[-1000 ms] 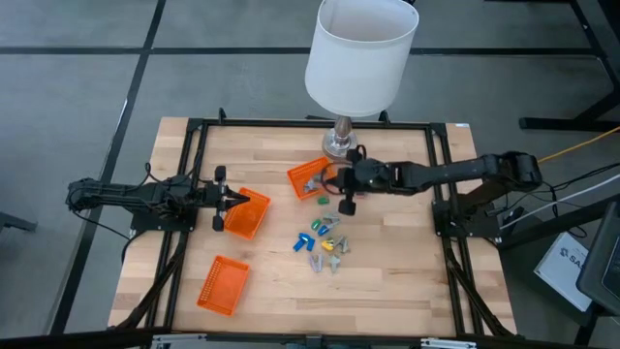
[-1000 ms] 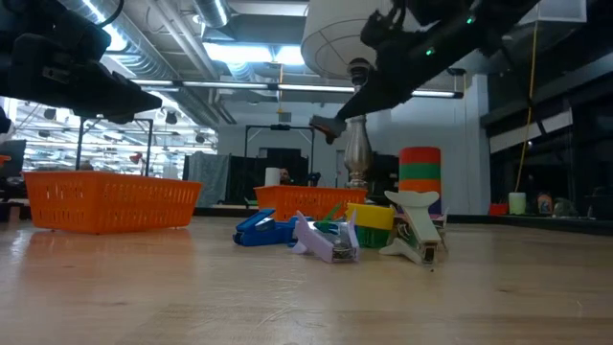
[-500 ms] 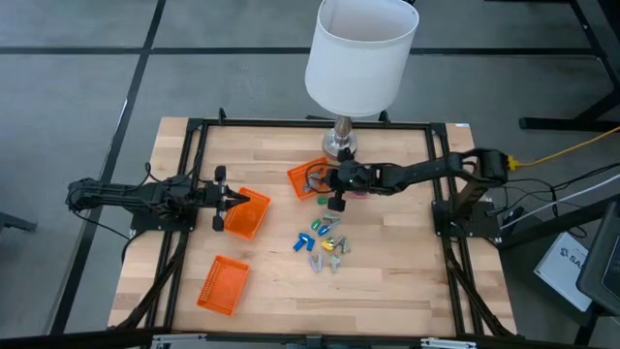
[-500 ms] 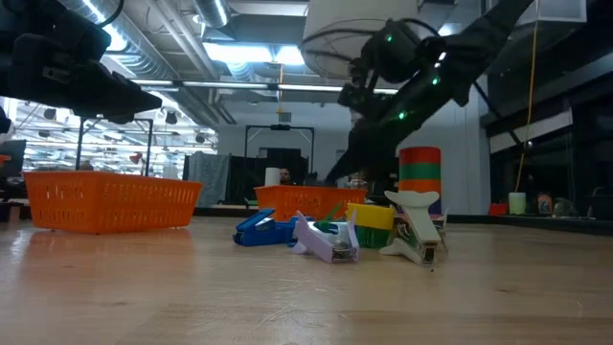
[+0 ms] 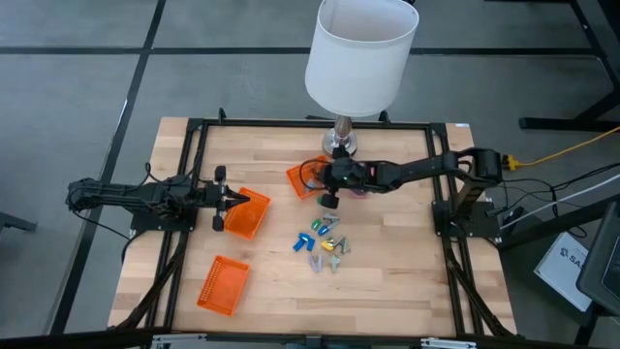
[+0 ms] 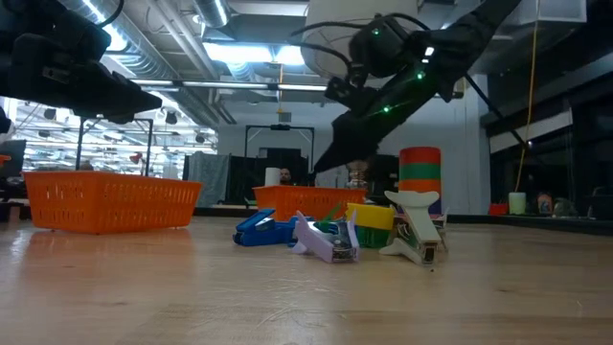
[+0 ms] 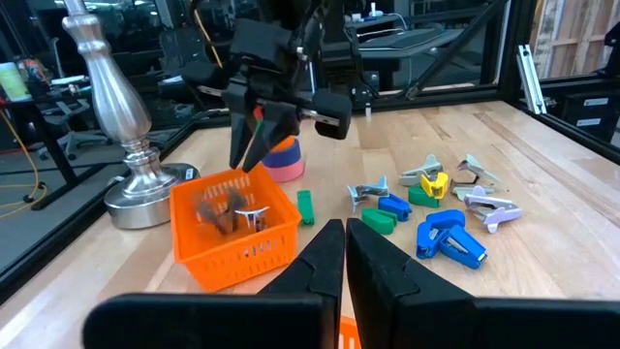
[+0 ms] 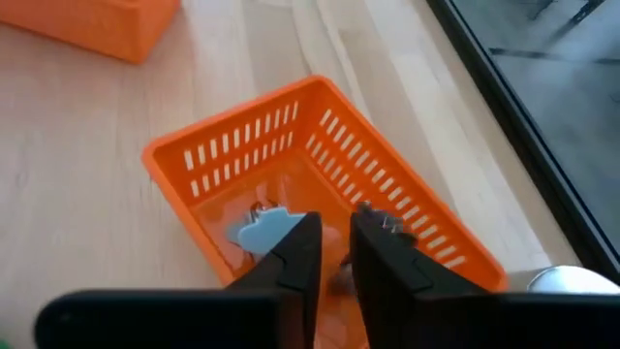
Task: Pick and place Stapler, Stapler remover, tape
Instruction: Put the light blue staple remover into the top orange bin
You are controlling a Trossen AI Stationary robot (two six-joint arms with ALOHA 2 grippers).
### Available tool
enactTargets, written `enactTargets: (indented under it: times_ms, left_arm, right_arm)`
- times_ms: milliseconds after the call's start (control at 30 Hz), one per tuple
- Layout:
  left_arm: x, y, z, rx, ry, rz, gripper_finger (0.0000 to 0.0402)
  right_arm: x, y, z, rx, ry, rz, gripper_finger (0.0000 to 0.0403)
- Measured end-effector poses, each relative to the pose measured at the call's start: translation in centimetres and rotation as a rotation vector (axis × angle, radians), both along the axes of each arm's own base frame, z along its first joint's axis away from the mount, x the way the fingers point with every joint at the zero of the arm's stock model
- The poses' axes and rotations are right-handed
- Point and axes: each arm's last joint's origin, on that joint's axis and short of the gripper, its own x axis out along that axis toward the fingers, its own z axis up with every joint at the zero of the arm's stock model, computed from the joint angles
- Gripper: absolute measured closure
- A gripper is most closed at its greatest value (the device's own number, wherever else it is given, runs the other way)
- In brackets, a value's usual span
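My right gripper (image 8: 334,242) hangs open over the small orange basket (image 8: 320,174) at the lamp's foot, and nothing shows between its fingers. A blurred pale-blue piece (image 8: 263,233) shows inside the basket beside one finger. From the left wrist view the same gripper (image 7: 254,153) points down into that basket (image 7: 237,233), where metal-toothed stapler removers (image 7: 237,215) lie. The stack of tape rolls (image 7: 281,160) stands on the table just to the right of the basket. A heap of coloured stapler removers and a blue stapler (image 7: 450,242) lies mid-table. My left gripper (image 5: 230,199) waits shut at the left.
A lamp with a white shade (image 5: 360,53) stands on its metal base (image 5: 339,145) at the far edge, next to the small basket. A second orange basket (image 5: 244,213) sits under my left gripper, and a third (image 5: 223,284) lies near the front left. A green piece (image 7: 305,206) lies beside the small basket.
My right gripper has sunk and gone toward the table's left, from beside the tape stack to above the small orange basket, tipping further downward.
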Motion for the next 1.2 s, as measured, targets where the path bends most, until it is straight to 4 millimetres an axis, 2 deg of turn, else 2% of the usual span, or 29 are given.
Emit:
enactTargets:
  times_ms: [233,433,633,767,933,1200]
  left_arm:
    - [0.0,0.0,0.0,0.0,0.0,0.0,0.0389]
    - [0.0,0.0,0.0,0.0,0.001,0.0,0.0391]
    - [0.0,0.0,0.0,0.0,0.001,0.0,0.0389]
    - [0.0,0.0,0.0,0.0,0.0,0.0,0.0391]
    - [0.0,0.0,0.0,0.0,0.0,0.0,0.0389]
    - [0.0,0.0,0.0,0.0,0.0,0.0,0.0391]
  right_arm:
    - [0.9,1.2,1.7,0.075,0.086,-0.02,0.0323]
    - [1.5,3.7,3.4,0.081,0.169,0.045,0.0327]
    - [1.1,6.5,4.1,0.087,0.285,0.106,0.0327]
    - [0.3,8.3,3.8,0.074,0.384,0.19,0.0327]
    - [-0.4,10.0,3.4,0.149,0.445,0.32,0.0327]
    - [-1.3,10.7,1.5,0.139,0.474,0.366,0.0327]
